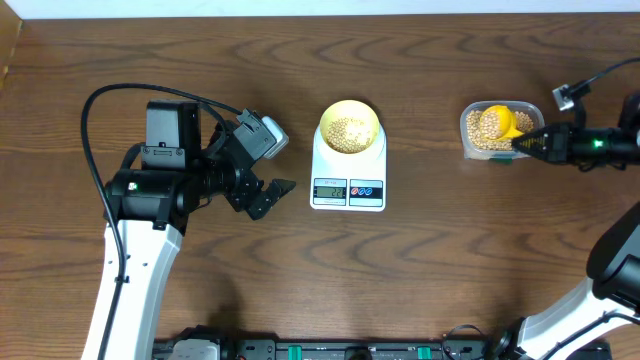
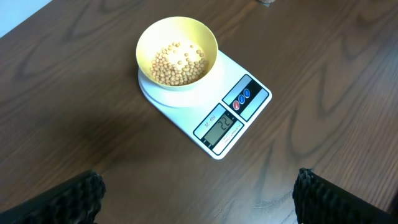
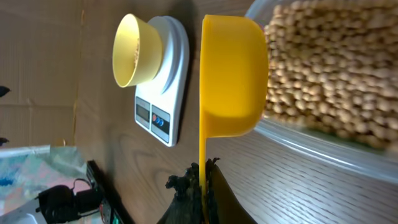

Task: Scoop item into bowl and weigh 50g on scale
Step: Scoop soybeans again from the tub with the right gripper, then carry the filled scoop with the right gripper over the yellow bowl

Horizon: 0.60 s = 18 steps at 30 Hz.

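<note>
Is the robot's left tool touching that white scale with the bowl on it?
Apart. The overhead view shows bare table between the open left tool and the scale; the left wrist view agrees.

I see a dark brown table [image 1: 430, 280] with swirling wood grain. The scale [image 2: 186, 112] is white, with a grey display and red and blue buttons. The bowl [image 2: 148, 45] is pale yellow, its beans [image 2: 177, 65] tan-beige. The scoop [image 3: 233, 74] is bright yellow, the tub [image 3: 323, 149] clear. The left gripper [image 1: 272, 198] and right gripper [image 1: 527, 143] are black.
</note>
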Each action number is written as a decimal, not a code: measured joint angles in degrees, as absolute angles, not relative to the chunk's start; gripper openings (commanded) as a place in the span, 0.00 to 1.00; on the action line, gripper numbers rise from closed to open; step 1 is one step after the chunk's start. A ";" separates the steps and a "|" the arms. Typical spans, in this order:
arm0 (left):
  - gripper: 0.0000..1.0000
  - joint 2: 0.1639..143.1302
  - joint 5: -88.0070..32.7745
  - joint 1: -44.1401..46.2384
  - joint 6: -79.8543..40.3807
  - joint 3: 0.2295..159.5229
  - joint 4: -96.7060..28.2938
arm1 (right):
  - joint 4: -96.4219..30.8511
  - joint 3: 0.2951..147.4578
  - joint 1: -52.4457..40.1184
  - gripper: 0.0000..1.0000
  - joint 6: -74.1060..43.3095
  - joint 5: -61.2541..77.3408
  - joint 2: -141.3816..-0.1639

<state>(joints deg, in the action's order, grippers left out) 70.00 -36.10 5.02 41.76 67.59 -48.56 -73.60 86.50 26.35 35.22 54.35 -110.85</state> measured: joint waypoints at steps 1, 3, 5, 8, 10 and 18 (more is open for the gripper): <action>0.99 70.00 -36.10 5.02 41.76 67.59 -48.58 | -73.63 86.50 25.98 0.01 35.22 54.50 -110.85; 0.99 70.00 -36.10 5.02 41.76 67.59 -48.56 | -73.65 86.50 25.08 0.01 35.22 55.16 -110.85; 0.99 70.00 -36.10 5.02 41.76 67.59 -48.58 | -73.67 86.50 24.27 0.01 35.22 56.03 -110.85; 0.99 70.00 -36.10 5.02 41.76 67.59 -48.56 | -74.02 86.50 21.96 0.01 35.22 57.49 -110.85; 0.99 70.00 -36.10 5.02 41.76 67.59 -48.56 | -74.15 86.50 19.64 0.01 35.22 58.08 -110.85; 0.99 70.00 -36.10 5.02 41.76 67.59 -48.56 | -73.84 86.50 9.43 0.01 35.22 59.64 -110.85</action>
<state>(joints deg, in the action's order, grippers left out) 70.00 -36.10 5.02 41.76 67.59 -48.56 -73.84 86.50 9.43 35.22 59.64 -110.85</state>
